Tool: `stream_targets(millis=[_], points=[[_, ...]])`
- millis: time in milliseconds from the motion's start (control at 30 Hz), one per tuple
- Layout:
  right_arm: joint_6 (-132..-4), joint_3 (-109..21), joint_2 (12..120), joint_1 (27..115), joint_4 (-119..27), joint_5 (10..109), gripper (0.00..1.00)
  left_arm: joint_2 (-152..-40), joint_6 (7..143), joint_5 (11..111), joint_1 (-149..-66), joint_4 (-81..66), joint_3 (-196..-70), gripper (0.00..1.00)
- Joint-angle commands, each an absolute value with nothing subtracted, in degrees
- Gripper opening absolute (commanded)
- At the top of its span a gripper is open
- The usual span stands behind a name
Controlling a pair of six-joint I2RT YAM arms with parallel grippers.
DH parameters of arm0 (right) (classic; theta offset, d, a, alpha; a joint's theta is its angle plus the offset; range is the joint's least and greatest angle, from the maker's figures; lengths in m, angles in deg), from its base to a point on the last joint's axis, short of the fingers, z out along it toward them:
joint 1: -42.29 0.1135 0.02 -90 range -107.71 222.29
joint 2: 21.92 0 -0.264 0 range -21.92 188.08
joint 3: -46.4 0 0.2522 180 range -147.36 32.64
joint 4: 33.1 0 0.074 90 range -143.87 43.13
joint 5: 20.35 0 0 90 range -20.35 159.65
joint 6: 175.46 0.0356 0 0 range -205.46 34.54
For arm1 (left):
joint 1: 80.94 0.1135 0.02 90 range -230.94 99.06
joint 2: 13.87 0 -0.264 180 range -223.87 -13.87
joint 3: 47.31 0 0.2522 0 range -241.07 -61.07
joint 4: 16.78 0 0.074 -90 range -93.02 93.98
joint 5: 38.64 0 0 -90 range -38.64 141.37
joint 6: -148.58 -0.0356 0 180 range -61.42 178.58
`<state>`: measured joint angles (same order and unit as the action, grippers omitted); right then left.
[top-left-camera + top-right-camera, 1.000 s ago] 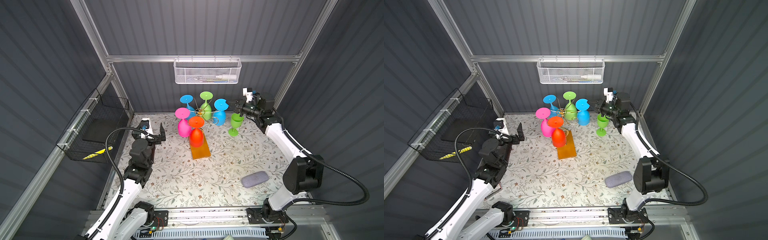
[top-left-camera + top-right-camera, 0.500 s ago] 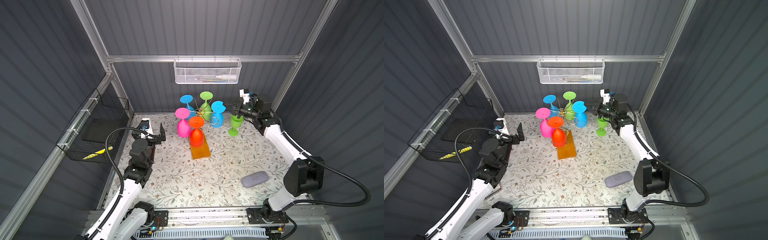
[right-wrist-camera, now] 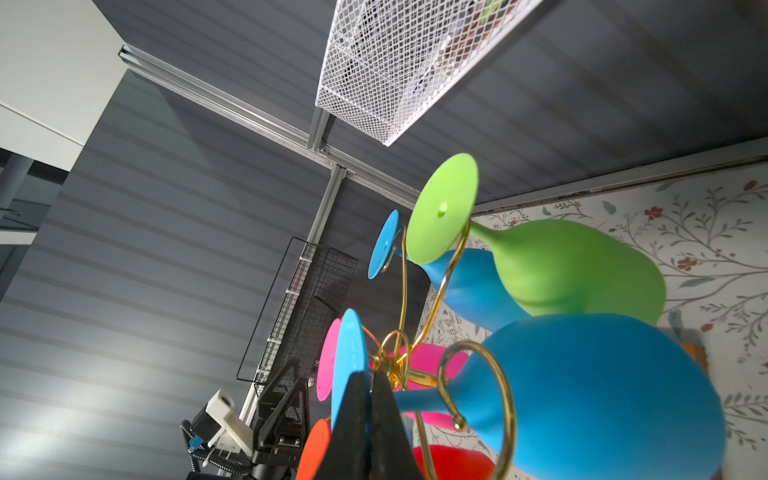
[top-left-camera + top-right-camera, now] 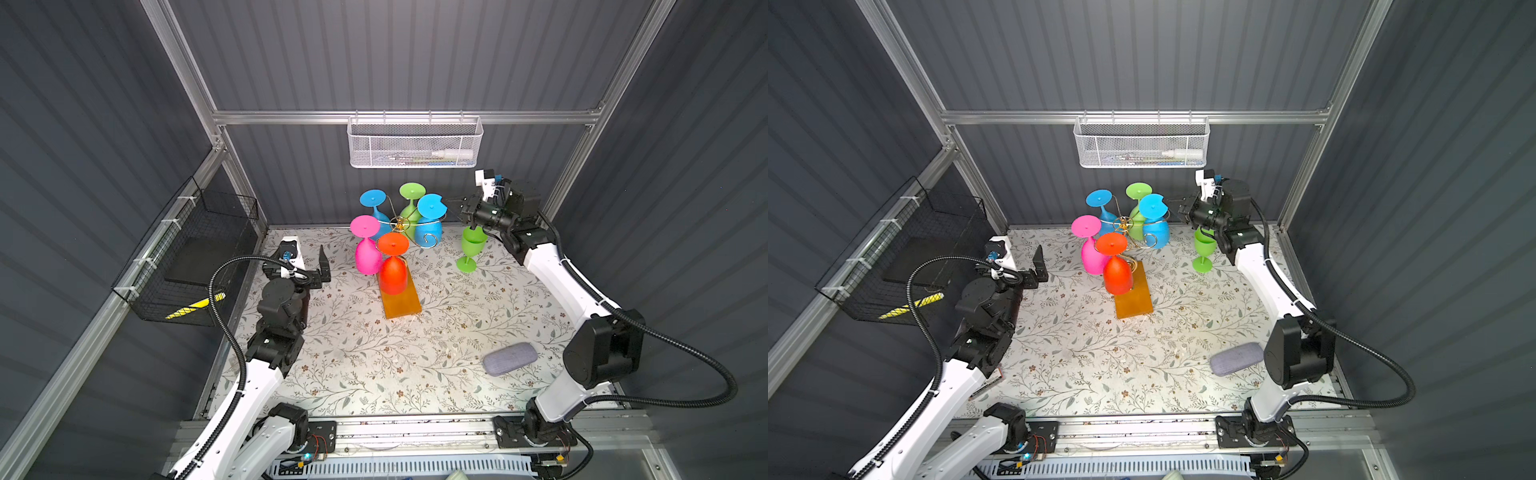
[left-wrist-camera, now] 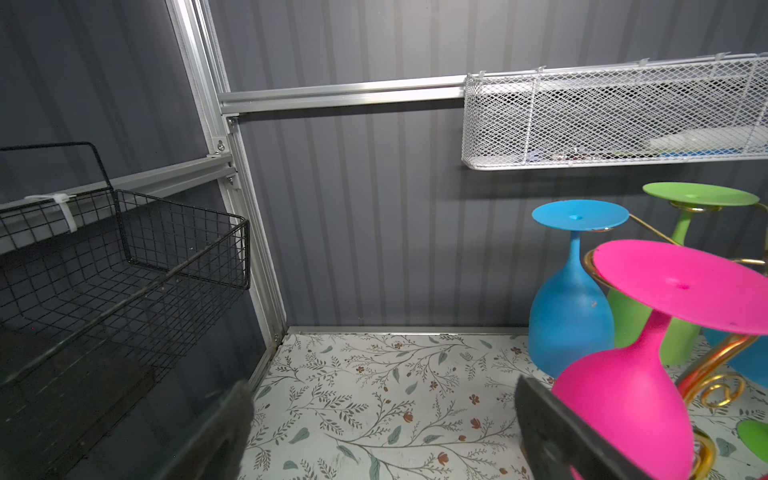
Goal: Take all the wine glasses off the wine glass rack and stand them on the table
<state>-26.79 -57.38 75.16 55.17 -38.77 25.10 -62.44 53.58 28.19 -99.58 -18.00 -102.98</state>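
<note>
Far tabletop edge: right tool (image 3: 371, 378) pinched together, tip gripping hanging blue wine glass (image 4: 430, 229) foot, moving it at wine glass rack (image 4: 401, 302); left tool (image 5: 384, 390) spread wide, idle.

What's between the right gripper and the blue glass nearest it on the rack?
Nothing visible. The shut right gripper has its tips pinched on the foot disc of the blue wine glass, holding it. Gold wire of the wine glass rack loops round that glass's stem just beyond the tips.
</note>
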Motion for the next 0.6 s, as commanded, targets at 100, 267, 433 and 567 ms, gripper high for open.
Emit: stream_targets(millis=[100, 267, 433, 567], points=[[-26.07, -61.31, 78.63, 55.3, -36.65, 26.13, 0.0, -61.45, 53.08, 27.46, -99.14, -17.96, -102.55, 1.0], [-24.64, -62.72, 80.36, 55.3, -34.96, 26.77, 0.0, -61.58, 53.04, 27.36, -99.14, -17.96, -102.52, 1.0], [-24.68, -63.14, 80.69, 55.12, -34.47, 28.28, 0.0, -61.53, 53.04, 27.36, -99.14, -17.96, -102.58, 0.99], [-24.05, -62.55, 80.77, 54.88, -33.67, 29.43, 0.0, -61.51, 53.01, 27.37, -99.14, -17.96, -102.54, 1.0]])
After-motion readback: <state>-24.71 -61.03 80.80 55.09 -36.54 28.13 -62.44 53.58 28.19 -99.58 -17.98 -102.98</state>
